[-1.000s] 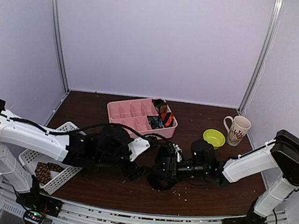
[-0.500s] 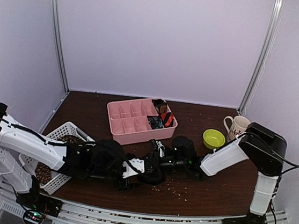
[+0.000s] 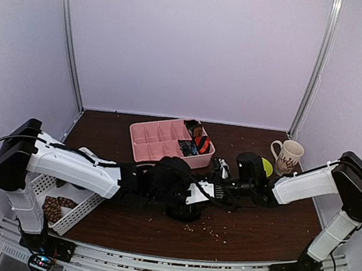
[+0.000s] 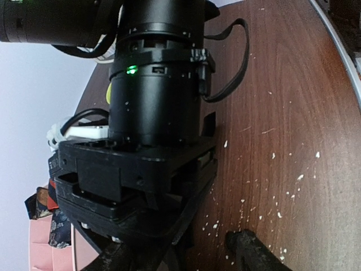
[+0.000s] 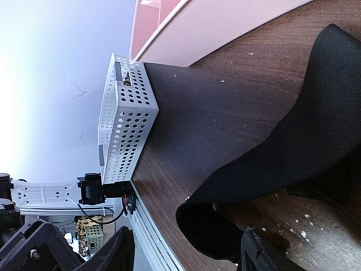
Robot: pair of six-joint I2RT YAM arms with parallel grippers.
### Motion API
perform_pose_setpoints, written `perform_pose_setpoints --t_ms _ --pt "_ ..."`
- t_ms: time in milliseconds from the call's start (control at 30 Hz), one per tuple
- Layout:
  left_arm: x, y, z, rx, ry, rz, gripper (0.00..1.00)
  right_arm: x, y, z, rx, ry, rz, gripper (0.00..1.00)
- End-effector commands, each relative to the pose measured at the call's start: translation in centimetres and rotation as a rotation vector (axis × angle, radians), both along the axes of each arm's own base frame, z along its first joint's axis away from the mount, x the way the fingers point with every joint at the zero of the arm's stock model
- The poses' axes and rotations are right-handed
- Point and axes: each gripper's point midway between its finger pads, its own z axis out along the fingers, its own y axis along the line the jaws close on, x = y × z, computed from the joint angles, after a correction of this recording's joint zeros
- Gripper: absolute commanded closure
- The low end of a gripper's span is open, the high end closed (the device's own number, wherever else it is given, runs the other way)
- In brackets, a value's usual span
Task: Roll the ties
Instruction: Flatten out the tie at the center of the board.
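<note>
The black tie (image 5: 293,141) lies slack across the desk (image 5: 225,107); it looks soft, light and probably slippery, so I judge it best pinched at its folded end. The right fingers (image 5: 262,251) straddle that end, though I cannot tell whether they grip it. The left fingers (image 4: 251,254) stand parted with no tie between them.

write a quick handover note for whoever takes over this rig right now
Left gripper: jaws open, low over the table, facing the right arm's wrist; nothing seen between them.
Right gripper: jaws open, astride the end of the black tie, which lies loose on the table, not coiled; no firm grip visible.
Done: rolled ties sit in the right-end compartments of the pink tray.
To do: roll the black tie. A brown patterned tie lies in the white basket, apparently unrolled.
</note>
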Motion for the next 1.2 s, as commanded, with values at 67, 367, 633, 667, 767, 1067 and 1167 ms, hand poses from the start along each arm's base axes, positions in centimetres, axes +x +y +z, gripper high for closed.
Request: perform_pose_setpoints --t_ms 67,367,633,667,767,1067,1167 --pt "-5.9 2.1 -7.8 0.166 0.216 -0.164 0.38 2.1 -0.1 5.9 0.079 -0.197 -0.023 0.35" --pt "-7.1 2.8 -10.6 0.242 0.279 -0.208 0.38 3.0 -2.6 3.1 -0.069 -0.2 -0.06 0.35" --pt "-7.2 2.6 -7.4 0.106 0.232 -0.225 0.43 3.9 -5.4 -2.3 -0.319 -0.172 -0.077 0.36" --pt "-7.3 2.7 -6.4 0.068 0.219 -0.227 0.42 3.8 -5.4 -2.7 -0.323 -0.167 -0.073 0.37" --pt "-7.6 3.1 -3.8 0.007 0.18 -0.239 0.42 3.7 -5.3 -3.3 -0.324 -0.159 -0.07 0.38" --pt "-7.3 3.8 -6.4 0.087 0.189 -0.221 0.42 3.3 -5.3 0.5 -0.262 -0.228 -0.068 0.37" --pt "-6.2 2.9 -7.9 0.12 0.217 -0.198 0.43 3.0 -5.9 2.4 -0.254 -0.26 -0.078 0.37"
